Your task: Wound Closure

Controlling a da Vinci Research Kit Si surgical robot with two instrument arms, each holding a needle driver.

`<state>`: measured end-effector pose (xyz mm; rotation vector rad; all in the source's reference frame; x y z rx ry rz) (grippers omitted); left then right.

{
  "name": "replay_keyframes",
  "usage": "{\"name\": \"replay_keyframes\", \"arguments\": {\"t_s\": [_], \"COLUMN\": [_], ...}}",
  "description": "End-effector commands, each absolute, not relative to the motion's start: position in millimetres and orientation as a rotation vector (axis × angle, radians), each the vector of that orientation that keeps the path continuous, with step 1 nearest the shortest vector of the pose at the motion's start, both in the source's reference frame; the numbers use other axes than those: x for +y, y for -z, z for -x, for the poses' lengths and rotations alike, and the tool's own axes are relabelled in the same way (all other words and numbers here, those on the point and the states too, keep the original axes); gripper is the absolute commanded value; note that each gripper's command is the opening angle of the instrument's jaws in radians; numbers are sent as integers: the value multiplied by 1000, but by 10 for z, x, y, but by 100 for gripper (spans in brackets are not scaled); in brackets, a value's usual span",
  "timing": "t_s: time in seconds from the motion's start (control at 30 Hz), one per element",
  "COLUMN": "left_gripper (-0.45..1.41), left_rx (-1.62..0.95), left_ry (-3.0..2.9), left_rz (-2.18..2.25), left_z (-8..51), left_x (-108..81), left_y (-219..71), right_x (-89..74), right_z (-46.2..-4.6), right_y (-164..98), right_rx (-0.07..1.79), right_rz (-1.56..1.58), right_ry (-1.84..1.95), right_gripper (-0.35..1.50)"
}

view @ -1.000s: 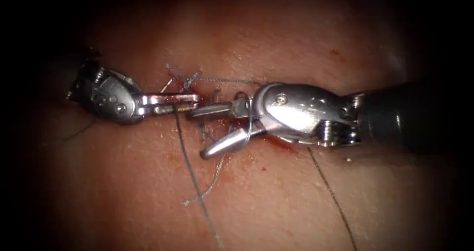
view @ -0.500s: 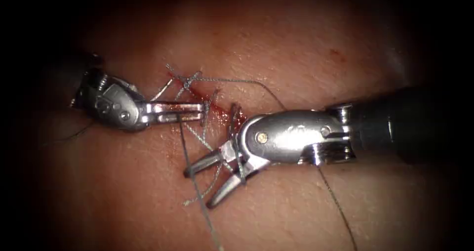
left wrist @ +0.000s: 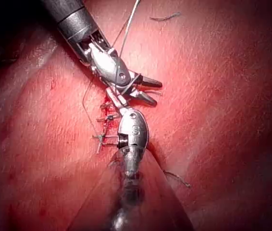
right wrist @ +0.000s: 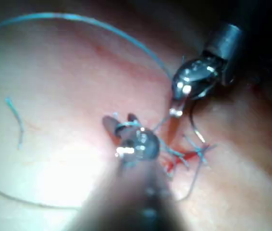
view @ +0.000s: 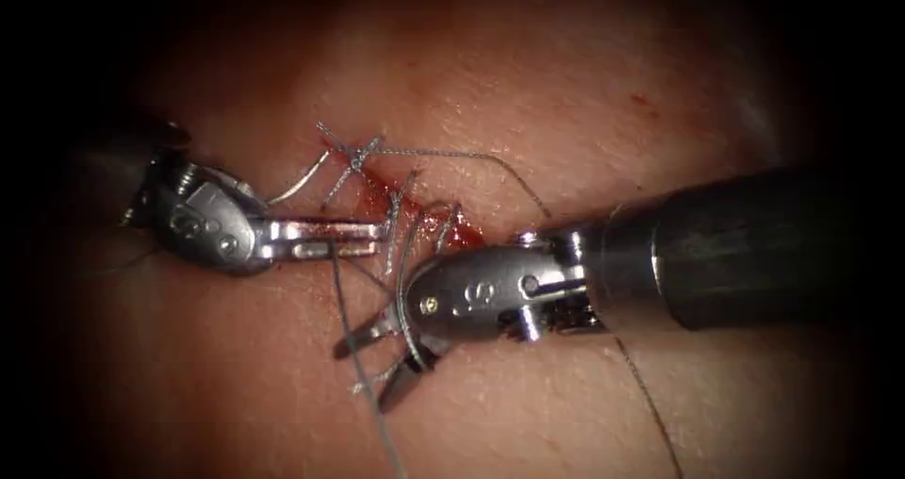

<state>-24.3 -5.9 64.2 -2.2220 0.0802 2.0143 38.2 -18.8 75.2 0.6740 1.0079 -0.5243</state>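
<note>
Nearest you, your right tool [view: 372,366] has its jaws spread apart and grips nothing, though a loop of thread [view: 363,347] is wound round it just behind the jaws and a strand trails off toward the near edge of the tissue [view: 566,83]. Just beyond it, your left tool [view: 363,237] comes in from the left with its jaws closed on that thread, right at the left side of the cut [view: 415,210]. Farthest off, stitches and a knot [view: 356,156] with short cut ends sit along the cut amid red fluid [view: 452,234]; you cannot make out the needle.
</note>
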Motion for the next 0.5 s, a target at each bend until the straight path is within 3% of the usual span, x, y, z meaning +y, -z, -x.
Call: {"name": "replay_keyframes", "arguments": {"t_s": [0.03,0.27,0.33,0.37,0.5], "left_gripper": [-45,-45,-45,-45,-45], "left_rx": [75,71,71,70,71], "left_ry": [-2012,-2014,-2014,-2014,-2015], "left_rz": [2228,2227,2227,2227,2225], "left_z": [247,246,247,247,243], "left_x": [-63,-63,-63,-63,-67], "left_y": [-648,-647,-647,-647,-645], "right_x": [-197,-209,-212,-213,-206], "right_z": [-388,-390,-390,-390,-384], "right_y": [-756,-758,-758,-759,-758], "right_rx": [991,935,911,884,887], "right_rz": [-679,-707,-723,-737,-740], "right_ry": [532,550,557,577,577], "right_gripper": [32,21,-3,-35,-35]}}
